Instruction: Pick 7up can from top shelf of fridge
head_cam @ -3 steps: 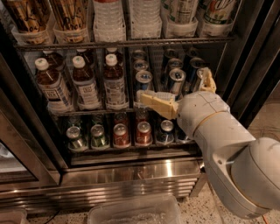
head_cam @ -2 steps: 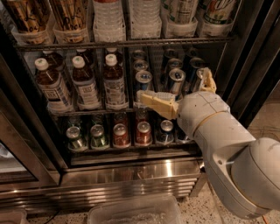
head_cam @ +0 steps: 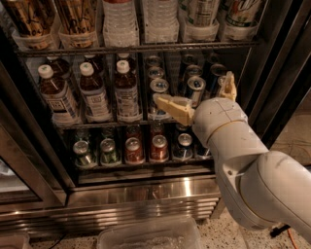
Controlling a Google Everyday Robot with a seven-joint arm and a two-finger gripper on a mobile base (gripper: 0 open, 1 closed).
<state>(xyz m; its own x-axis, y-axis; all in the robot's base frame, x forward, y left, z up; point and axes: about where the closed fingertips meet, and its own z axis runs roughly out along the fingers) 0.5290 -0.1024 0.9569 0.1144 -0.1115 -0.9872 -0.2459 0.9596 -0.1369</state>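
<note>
The fridge [head_cam: 141, 199] stands open in front of me. Its top shelf [head_cam: 136, 49] is a dark wire rack carrying clear trays. Two silver-white 7up cans with green lettering stand in trays at its right end, one [head_cam: 240, 10] near the frame and one [head_cam: 202, 10] to its left; their tops are cut off by the view's edge. My gripper [head_cam: 193, 88] is open and empty. It hangs in front of the middle shelf, below the top rack and under the 7up cans. One cream finger [head_cam: 172, 108] points left, the other [head_cam: 228, 86] points up.
Water bottles [head_cam: 116, 19] and brown drinks [head_cam: 29, 17] fill the rest of the top shelf. Brown bottles with white caps [head_cam: 58, 92] and slim blue-and-silver cans [head_cam: 195, 86] stand on the middle rack, small cans [head_cam: 133, 148] on the lowest. The black door frame [head_cam: 286, 73] is at right; a clear bin [head_cam: 150, 236] lies on the floor.
</note>
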